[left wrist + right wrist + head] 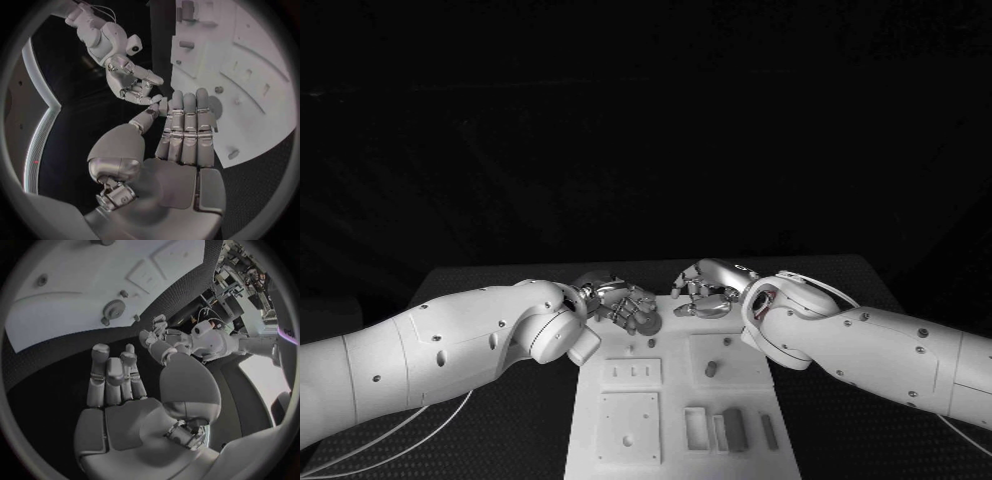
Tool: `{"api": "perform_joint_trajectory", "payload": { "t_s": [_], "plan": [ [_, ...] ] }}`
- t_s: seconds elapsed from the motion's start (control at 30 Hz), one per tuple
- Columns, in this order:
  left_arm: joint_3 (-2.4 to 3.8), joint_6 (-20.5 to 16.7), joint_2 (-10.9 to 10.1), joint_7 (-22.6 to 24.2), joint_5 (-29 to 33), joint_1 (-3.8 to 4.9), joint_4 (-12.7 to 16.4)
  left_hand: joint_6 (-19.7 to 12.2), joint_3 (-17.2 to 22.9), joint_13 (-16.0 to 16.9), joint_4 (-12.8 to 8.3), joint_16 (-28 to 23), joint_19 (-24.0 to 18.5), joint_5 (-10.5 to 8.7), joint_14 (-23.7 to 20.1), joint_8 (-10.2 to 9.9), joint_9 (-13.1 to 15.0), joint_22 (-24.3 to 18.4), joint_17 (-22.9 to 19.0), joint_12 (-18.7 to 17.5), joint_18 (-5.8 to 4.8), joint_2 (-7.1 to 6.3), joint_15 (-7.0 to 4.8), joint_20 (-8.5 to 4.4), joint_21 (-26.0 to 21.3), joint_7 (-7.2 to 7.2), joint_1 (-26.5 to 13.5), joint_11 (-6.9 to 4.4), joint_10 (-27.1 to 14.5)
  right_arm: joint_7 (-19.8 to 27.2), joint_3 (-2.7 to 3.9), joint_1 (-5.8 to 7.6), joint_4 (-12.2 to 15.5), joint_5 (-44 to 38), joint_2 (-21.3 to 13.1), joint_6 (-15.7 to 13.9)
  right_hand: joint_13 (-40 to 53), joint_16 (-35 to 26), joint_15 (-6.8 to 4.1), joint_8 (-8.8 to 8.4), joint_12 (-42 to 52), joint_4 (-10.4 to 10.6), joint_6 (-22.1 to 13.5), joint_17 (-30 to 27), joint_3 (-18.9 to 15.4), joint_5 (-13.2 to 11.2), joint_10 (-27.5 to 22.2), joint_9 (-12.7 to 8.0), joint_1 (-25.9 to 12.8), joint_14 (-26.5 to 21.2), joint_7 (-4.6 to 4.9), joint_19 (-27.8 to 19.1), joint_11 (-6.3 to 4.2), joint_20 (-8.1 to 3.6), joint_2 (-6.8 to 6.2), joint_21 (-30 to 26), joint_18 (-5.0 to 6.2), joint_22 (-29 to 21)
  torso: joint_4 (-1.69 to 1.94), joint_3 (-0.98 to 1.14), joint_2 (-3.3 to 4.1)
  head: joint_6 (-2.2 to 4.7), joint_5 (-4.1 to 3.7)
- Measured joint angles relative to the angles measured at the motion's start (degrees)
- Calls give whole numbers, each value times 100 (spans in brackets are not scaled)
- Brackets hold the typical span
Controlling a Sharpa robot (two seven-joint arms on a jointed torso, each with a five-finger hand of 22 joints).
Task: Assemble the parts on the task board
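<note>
White flat task board [678, 428] with grey parts, mid-table.
Recessed rectangular slots; upright grey part [734, 428] near its front edge. Silver left hand [623, 305] and right hand [705, 290], the left closed on a round grey disc, the right empty, hover at its far end.

Table [826, 440]: black, with a finely dotted, woven-looking surface that shows up close in the left wrist view [262, 170] and the right wrist view [56, 365]; its far edge runs straight across the head view.
Cables [437, 425]: thin and pale, trailing in loose curves over the table's near left part towards the picture's lower left corner.
Backdrop [646, 130]: plain dark, behind the table's far edge.
</note>
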Motion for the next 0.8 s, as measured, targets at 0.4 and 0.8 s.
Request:
{"api": "perform_joint_trajectory", "payload": {
  "t_s": [0.4,0.8],
  "plan": [
    [-370,-10,-388,-160,-1467,-25,374,6,-1,248,0,228,125,15,123,-1,164,232,128,156,-10,-23,-83,-81,167,-8,25,-74,93,61,0,-7,-87,189,-326,-48,-12,0,1,0,0,0,8,0,0,0,-10,0,0,0,11,-11,11,11,0,0,-58,0,9,9,-6,-51,77],
    [-594,-444,-623,-659,-3426,-155,894,137,-24,1152,24,1256,564,14,441,-21,267,1015,541,1227,-35,-281,-401,-361,823,-114,67,-378,300,140,1,-7,-69,385,-443,-75,-19,0,16,0,0,16,14,1,-15,0,-9,1,0,-15,16,-51,10,9,0,-5,-36,0,20,24,-18,-194,131]
  ]
}}
